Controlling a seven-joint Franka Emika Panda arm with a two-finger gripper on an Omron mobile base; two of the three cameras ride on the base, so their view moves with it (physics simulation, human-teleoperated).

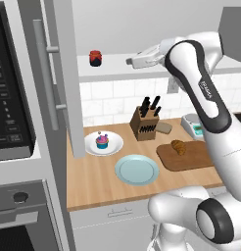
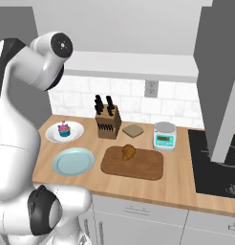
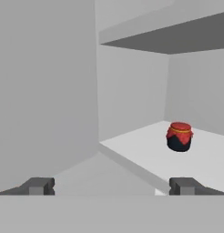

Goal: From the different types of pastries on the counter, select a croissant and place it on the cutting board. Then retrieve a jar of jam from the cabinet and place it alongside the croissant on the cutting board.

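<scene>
One of two steps done: the croissant [image 1: 179,146] lies on the cutting board [image 1: 188,161], at middle right of the left base view.
Left to do: fetch the jar of jam [image 1: 95,58] and set it beside the croissant.
Jar: it stands on the white shelf [image 1: 117,68] of the cabinet [image 1: 68,83], upper left of the left base view; in the hand view it sits right of centre, well apart from my fingertips [image 3: 38,185].
My gripper [image 3: 111,186]: released, jaws spread wide, nothing between them, raised to shelf height and aimed at the jar.
Other pastry: the cupcake [image 1: 102,141] rests on a white plate [image 1: 115,145] on the counter [image 1: 93,186]; a light blue plate [image 1: 137,169] lies just in front of it.
Hard to make out: in the right base view my own arm covers the cabinet's shelf, so the jar is hidden there; in the left base view my arm cuts off the board's right end.
</scene>
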